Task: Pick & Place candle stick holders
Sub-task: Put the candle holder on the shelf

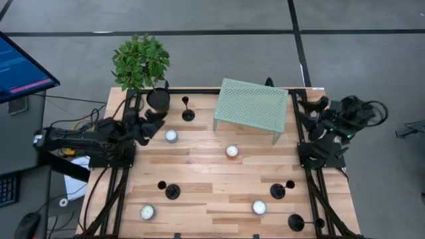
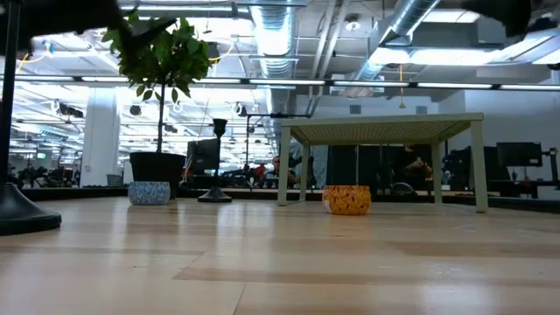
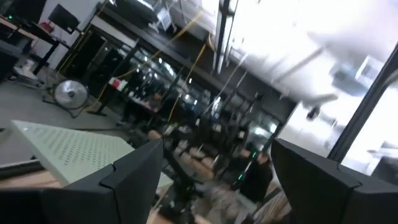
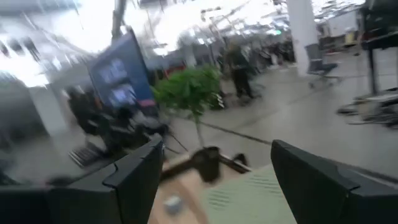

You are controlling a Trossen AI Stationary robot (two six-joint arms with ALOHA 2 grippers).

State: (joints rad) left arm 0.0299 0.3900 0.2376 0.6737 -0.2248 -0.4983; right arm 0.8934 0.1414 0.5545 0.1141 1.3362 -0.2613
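Two grippers stand spread and empty, so no candlestick is picked yet; the reach is the step in hand. Nearest the left gripper stands one candlestick, just beyond it beside the plant pot. Three more stand farther off toward the table's front: one on the left, two below the right gripper. Next, I judge, a gripper must drop over a thin stem. Only the low view shows the candlestick's height against the green rack.
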